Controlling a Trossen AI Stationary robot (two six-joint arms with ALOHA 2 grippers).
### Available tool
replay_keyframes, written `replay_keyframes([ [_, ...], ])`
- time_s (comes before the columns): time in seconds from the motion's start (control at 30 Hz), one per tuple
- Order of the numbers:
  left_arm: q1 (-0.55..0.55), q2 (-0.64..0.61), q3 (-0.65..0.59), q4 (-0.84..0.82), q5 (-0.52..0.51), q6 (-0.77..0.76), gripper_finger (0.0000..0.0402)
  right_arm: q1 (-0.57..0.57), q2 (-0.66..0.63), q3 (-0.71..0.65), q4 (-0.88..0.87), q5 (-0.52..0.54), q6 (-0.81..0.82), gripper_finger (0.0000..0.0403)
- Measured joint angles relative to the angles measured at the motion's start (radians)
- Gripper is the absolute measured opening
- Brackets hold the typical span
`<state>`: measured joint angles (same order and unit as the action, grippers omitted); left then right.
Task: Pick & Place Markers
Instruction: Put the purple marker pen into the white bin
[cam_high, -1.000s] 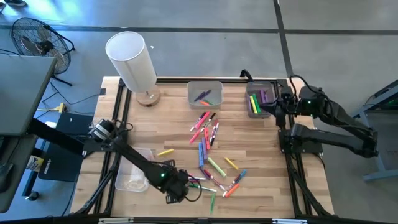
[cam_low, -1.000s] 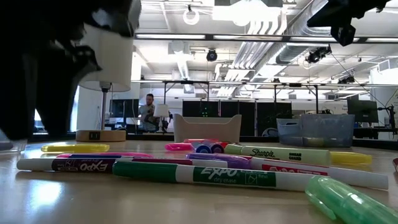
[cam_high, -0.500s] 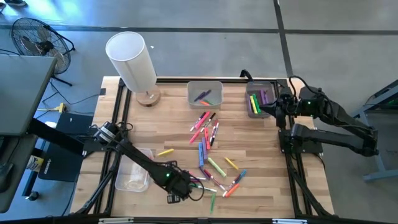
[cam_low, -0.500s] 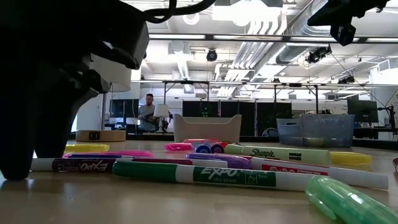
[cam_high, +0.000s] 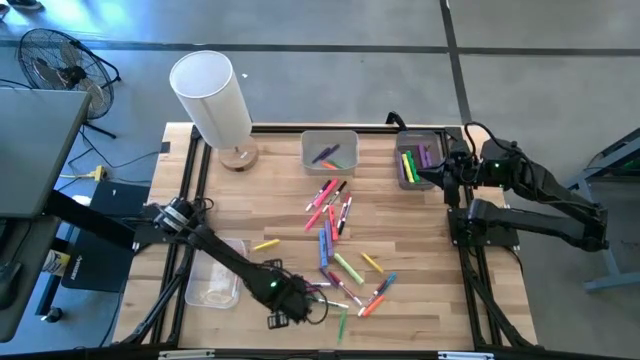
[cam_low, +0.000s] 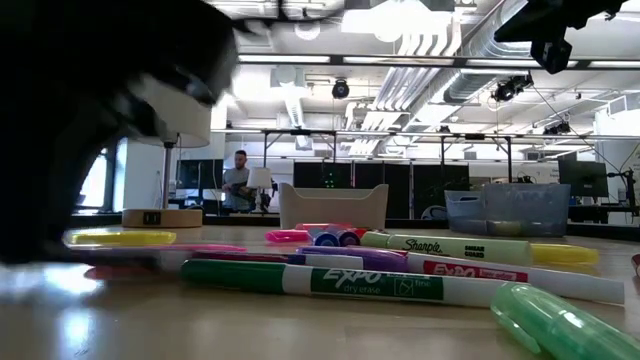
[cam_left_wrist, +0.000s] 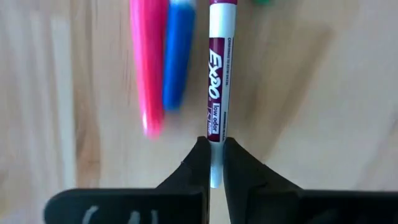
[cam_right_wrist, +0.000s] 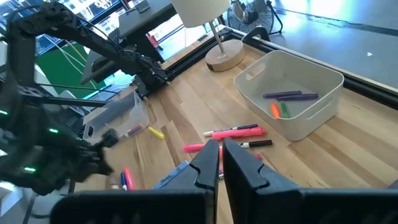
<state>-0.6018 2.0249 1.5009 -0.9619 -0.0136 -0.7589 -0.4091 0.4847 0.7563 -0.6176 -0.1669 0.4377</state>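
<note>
Many coloured markers (cam_high: 335, 235) lie scattered on the middle of the wooden table. My left gripper (cam_high: 300, 302) stands at the near edge of the scatter, pointing down, shut on a white marker with a maroon label (cam_left_wrist: 217, 74). A pink marker (cam_left_wrist: 148, 68) and a blue one (cam_left_wrist: 178, 56) lie right beside it. In the low view the left gripper (cam_low: 60, 150) is a dark blur. My right gripper (cam_right_wrist: 221, 158) hangs shut and empty, raised beside the back right bin (cam_high: 420, 160). My left gripper pinches the maroon-labelled marker between its two fingers at the barrel's white end (cam_left_wrist: 216, 132), just past the label. The fingers come from above, pointing down, and lie across the barrel. Whether the marker is clear of the table, I cannot tell.
A grey bin (cam_high: 330, 150) at the back centre and the back right bin each hold a few markers. A clear bin (cam_high: 215, 275) lies at the near left. A white lamp (cam_high: 215, 100) stands at the back left corner. A green marker (cam_low: 330, 280) lies nearest the low camera.
My left gripper has sunk to the table at the near end of the marker scatter. In the low view the maroon-labelled marker, sharp and still before, now shows blurred beside the gripper.
</note>
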Motion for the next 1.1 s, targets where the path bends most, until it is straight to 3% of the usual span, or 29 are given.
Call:
replay_keyframes([
  [0.23, -0.042, -0.111, 0.138, -0.081, -0.173, -0.064, 0.0011, 0.000, 0.000, 0.000, -0.008, -0.004, 0.000, 0.0011],
  [0.4, -0.072, -0.227, 0.170, -0.209, -0.312, -0.303, 0.0011, 0.000, 0.000, 0.000, -0.012, -0.004, 0.000, 0.0011],
  [0.67, -0.104, -0.348, 0.156, -0.547, -0.275, -0.714, 0.0011, 0.000, 0.000, 0.000, -0.014, -0.003, -0.001, 0.0011],
  [0.87, -0.201, -0.466, -0.058, -0.509, -0.160, -1.003, 0.0010, 0.000, 0.000, -0.001, -0.014, 0.000, -0.001, 0.0011],
  [1.1, -0.339, -0.594, -0.416, -0.104, -0.070, -1.345, 0.0010, 0.000, 0.007, -0.002, -0.018, 0.000, -0.011, 0.0011],
])
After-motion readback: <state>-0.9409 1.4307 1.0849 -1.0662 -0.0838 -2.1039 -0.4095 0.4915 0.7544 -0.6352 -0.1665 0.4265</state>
